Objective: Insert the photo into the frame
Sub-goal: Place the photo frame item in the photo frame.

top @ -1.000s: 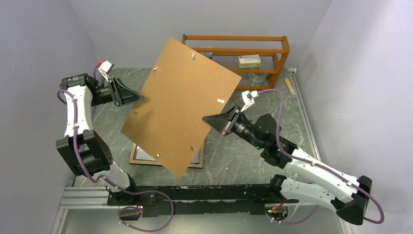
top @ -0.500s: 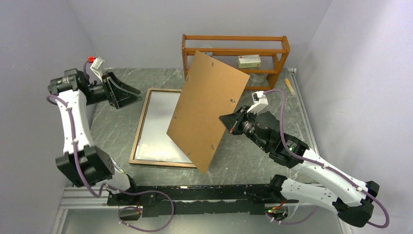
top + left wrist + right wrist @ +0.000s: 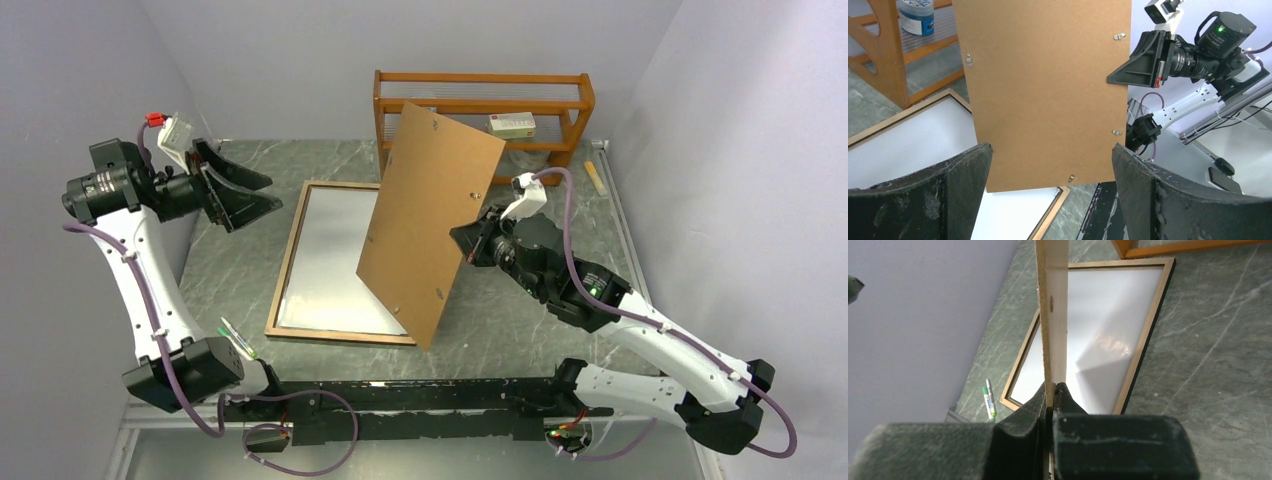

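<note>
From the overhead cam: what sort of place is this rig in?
Likely a lab robot cell: plain walls box in a marble-patterned tabletop, left arm and right arm sit on a black rail at its near edge, a wooden shelf rack at the back.

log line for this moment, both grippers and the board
left gripper open, holding nothing | right gripper shut on backing board edge, tilted over frame | photo white side up in frame

Matt brown backing board (image 3: 430, 220), wooden frame (image 3: 289, 262), perhaps glossy white photo (image 3: 330, 255).
</note>
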Robot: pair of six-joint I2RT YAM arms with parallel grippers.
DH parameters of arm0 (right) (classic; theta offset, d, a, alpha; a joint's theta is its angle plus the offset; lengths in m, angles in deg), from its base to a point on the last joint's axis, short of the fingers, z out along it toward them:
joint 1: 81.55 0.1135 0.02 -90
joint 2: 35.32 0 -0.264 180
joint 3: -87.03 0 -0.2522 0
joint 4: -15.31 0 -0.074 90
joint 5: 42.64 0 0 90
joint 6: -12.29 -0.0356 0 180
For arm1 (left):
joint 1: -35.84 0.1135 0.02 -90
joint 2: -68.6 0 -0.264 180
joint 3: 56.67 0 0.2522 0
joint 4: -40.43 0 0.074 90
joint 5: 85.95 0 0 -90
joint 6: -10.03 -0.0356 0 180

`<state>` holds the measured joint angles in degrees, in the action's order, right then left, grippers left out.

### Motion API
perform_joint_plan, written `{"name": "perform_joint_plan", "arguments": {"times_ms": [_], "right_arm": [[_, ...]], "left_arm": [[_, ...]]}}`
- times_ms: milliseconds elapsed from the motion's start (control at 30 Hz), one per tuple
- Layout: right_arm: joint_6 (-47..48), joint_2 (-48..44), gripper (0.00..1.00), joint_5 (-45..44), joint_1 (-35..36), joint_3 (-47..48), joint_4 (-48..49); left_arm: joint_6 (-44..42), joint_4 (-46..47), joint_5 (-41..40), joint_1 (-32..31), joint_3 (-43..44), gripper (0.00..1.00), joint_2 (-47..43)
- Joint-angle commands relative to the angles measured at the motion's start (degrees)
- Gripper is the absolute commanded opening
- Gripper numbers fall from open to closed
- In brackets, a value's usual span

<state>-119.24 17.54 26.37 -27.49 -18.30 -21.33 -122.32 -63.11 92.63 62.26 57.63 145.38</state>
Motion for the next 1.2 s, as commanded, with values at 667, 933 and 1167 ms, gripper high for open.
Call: {"name": "perform_joint_plan", "arguments": {"times_ms": [667,933,1167], "right_arm": [[-0.1,3.9,0.0,-4.2,3.9,7.7,3.5],[1.4,5.3,0.0,-4.6,4.0,8.6,3.9],[2.8,6.6,0.0,-4.7,4.0,10.7,2.3]], "left_arm": [[-12.3,-6.2,13.9,-0.7,2.6,0.94,-22.5],[-14.7,-6.3,13.8,-0.6,4.7,0.94,-27.6],[-17.0,-6.3,11.4,2.2,8.7,0.94,-27.6]]}}
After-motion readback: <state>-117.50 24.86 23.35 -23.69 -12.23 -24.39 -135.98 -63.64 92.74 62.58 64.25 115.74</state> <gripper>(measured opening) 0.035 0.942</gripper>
